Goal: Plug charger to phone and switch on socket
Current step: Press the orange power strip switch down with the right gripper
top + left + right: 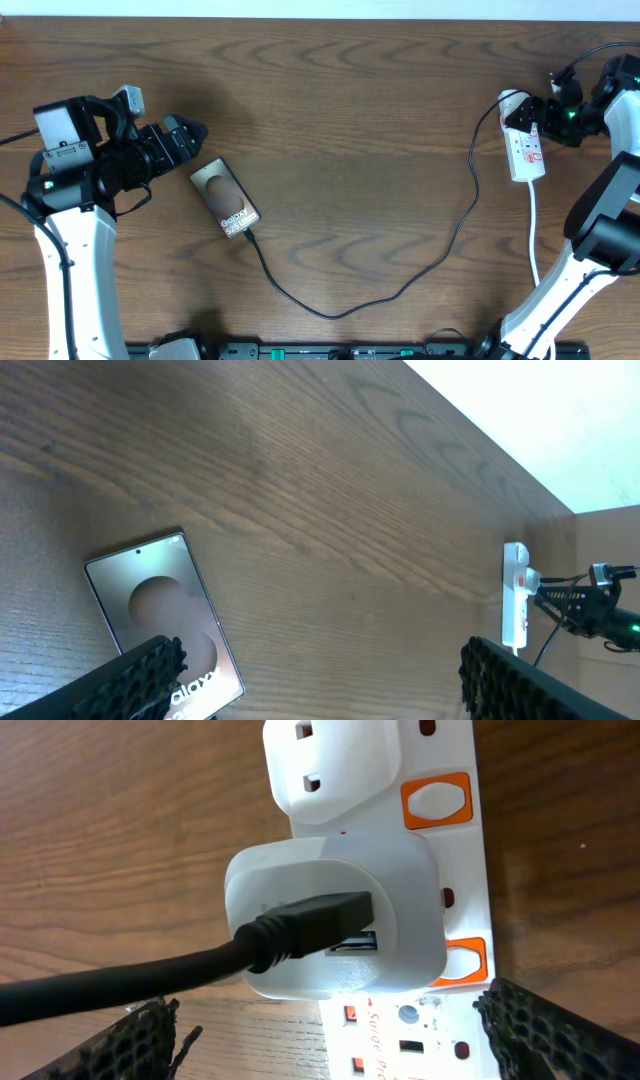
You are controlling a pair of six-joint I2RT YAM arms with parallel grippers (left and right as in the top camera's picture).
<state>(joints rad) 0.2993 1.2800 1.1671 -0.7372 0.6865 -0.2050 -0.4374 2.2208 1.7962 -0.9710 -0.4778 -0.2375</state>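
We see phone (225, 197) flat on table (350, 120), face up. Left gripper (196, 133) high above table, off phone's upper-left corner, fingers wide apart, holding nothing. Charger (400, 290) leaves phone's lower short edge, curves away to right of phone and ends at white adapter (335, 915) seated in socket (526, 150), well apart from phone. Right gripper (527, 113) over that socket, fingers also spread, empty. Whether tip sits fully in phone, we cannot tell.
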